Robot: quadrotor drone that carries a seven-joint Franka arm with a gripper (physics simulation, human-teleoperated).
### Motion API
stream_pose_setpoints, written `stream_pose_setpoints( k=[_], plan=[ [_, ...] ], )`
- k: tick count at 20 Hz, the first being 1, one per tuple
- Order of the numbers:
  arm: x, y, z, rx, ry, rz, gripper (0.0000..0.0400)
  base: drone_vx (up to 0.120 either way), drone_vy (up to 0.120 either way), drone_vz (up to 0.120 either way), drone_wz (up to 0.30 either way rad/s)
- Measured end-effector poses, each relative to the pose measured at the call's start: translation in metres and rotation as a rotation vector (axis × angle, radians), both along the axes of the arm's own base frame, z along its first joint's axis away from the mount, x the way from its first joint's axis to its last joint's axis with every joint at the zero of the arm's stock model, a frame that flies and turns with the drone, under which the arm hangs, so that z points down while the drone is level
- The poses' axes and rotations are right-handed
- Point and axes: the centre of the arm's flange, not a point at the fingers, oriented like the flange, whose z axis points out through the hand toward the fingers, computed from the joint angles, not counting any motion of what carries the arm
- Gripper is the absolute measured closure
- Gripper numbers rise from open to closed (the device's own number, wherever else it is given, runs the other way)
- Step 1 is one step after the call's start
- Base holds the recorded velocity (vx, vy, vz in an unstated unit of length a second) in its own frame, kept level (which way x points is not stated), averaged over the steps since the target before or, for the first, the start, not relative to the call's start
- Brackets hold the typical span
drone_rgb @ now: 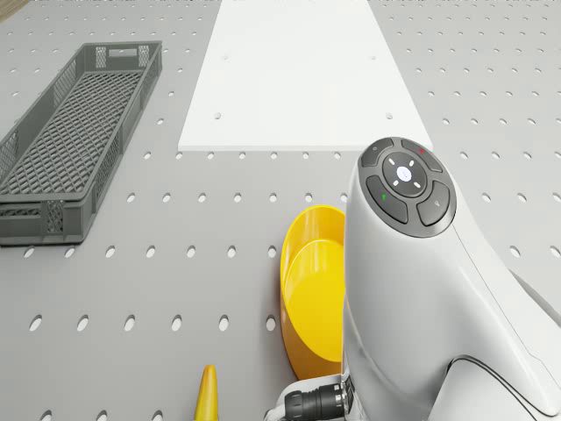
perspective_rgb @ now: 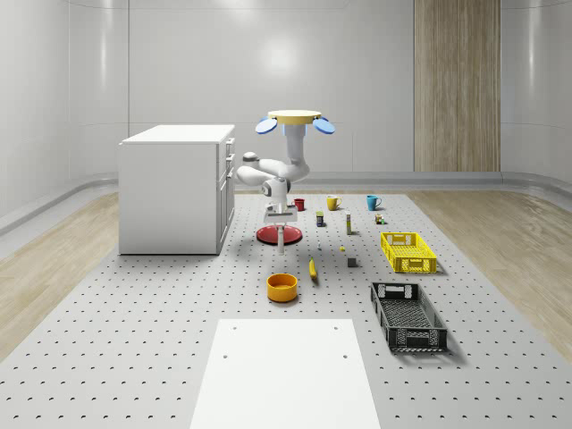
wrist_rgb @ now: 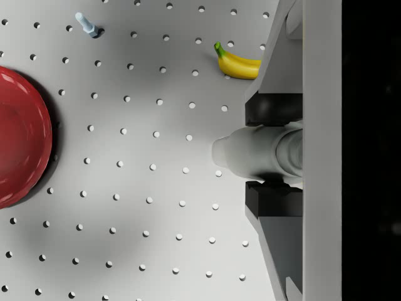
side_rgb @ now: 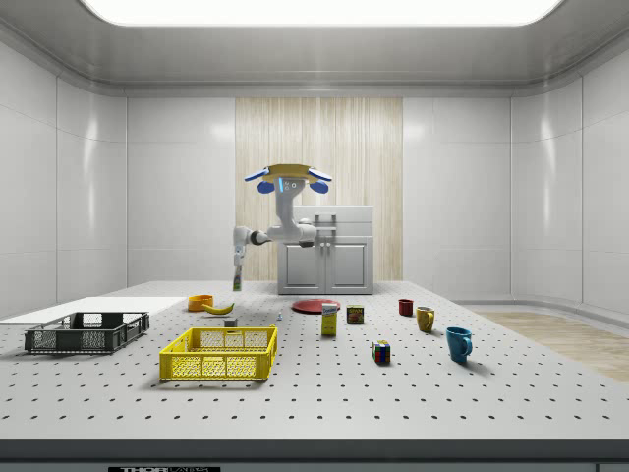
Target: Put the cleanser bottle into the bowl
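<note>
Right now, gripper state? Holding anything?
Gripper: shut on the cleanser bottle, carried in the air above the table between the red plate and the orange bowl; the drone hovers.

In your drone view the arm's housing [drone_rgb: 412,289] covers one side of the orange bowl [drone_rgb: 311,289], and the banana [drone_rgb: 207,399] is cut off at the picture's edge. Your wrist view crops the red plate [wrist_rgb: 19,135], and the gripper [wrist_rgb: 276,153] hides most of the cleanser bottle [wrist_rgb: 241,153].

Drone [perspective_rgb: 294,119] hovers at the whole-scene view's upper centre; its arm [perspective_rgb: 284,170] bends down, gripper [wrist_rgb: 276,153] clamped on the cleanser bottle [wrist_rgb: 250,153].
</note>
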Motion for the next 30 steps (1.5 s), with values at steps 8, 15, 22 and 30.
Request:
stream_pose_setpoints(
  k=[8,15,22,30],
  plan=[
    [0.001,-0.010,0.000,-0.006,0.000,0.014,0.0273,0.120,-0.025,0.000,0.000],
    [0.001,-0.012,0.000,-0.008,0.000,0.017,0.0273,0.120,-0.023,0.000,0.000],
    [0.001,-0.012,0.000,-0.008,0.000,0.017,0.0273,0.120,0.000,0.000,0.000],
    [0.001,-0.012,0.000,-0.008,0.000,0.017,0.0273,0.120,0.000,-0.055,0.000]
  ],
)
